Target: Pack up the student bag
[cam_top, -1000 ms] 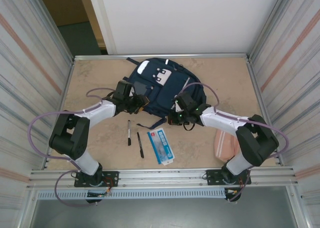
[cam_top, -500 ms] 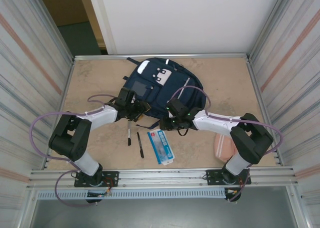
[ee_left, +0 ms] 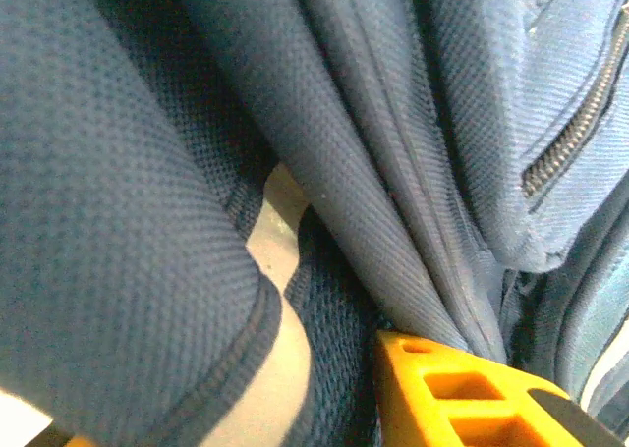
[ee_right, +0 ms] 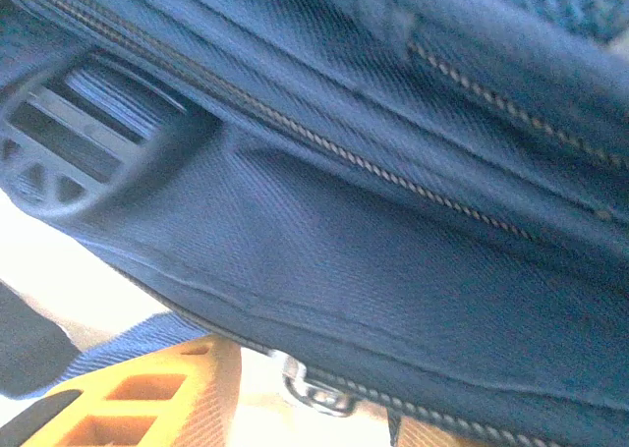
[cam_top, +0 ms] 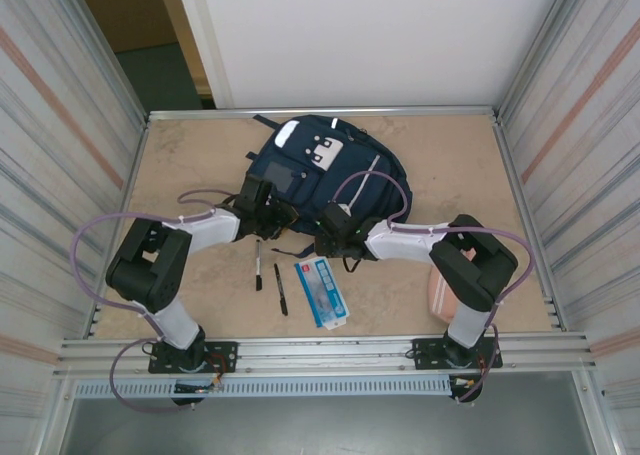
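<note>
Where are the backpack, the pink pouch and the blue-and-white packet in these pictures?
backpack (cam_top: pixel 335 180): overhead view, on its navy front panel.
pink pouch (cam_top: pixel 445 297): overhead view, on its visible lower part.
blue-and-white packet (cam_top: pixel 322 291): overhead view, on its middle.

I have the student bag (cam_top: pixel 330 165) at the back middle of the tabletop (cam_top: pixel 190 165). My left end effector (cam_top: pixel 272 215) and right end effector (cam_top: pixel 332 243) are at its near edge. In front lie a pen (cam_top: pixel 258 265), a second pen (cam_top: pixel 281 288) right of it, then a packet (cam_top: pixel 322 291); a pouch (cam_top: pixel 441 295) lies far right.
</note>
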Robot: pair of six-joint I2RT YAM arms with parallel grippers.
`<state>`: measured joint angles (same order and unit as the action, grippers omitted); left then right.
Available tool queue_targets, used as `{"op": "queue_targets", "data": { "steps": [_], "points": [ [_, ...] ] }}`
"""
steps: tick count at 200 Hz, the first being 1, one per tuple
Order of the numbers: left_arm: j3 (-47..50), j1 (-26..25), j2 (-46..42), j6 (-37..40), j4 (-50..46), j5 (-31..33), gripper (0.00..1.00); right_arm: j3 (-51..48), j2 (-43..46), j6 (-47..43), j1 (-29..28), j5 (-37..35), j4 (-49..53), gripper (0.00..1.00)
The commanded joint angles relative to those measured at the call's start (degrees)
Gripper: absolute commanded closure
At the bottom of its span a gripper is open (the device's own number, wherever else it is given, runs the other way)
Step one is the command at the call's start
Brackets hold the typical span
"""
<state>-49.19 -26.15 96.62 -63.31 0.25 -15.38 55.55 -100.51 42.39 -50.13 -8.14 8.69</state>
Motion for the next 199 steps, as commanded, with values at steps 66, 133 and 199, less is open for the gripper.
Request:
{"op": "queue_targets", "data": {
  "steps": [66,133,199],
  "points": [
    [-0.89,-0.57,0.07,1.79,-1.68,1.41,0.92,2.86,-0.22,-4.78,-1.70,-9.99,0.65,0.77],
    [-1.64,-0.27,-1.86,3.68,-3.89,1.15,1.00,3.04,3.20,-3.10,-2.11,-10.59,3.54,0.74],
    [-0.57,-0.48,-3.84,3.28,-3.99,0.62,1.00,4.28,0.19,-2.68,-1.02,-9.52,2.96,0.78]
  ]
}}
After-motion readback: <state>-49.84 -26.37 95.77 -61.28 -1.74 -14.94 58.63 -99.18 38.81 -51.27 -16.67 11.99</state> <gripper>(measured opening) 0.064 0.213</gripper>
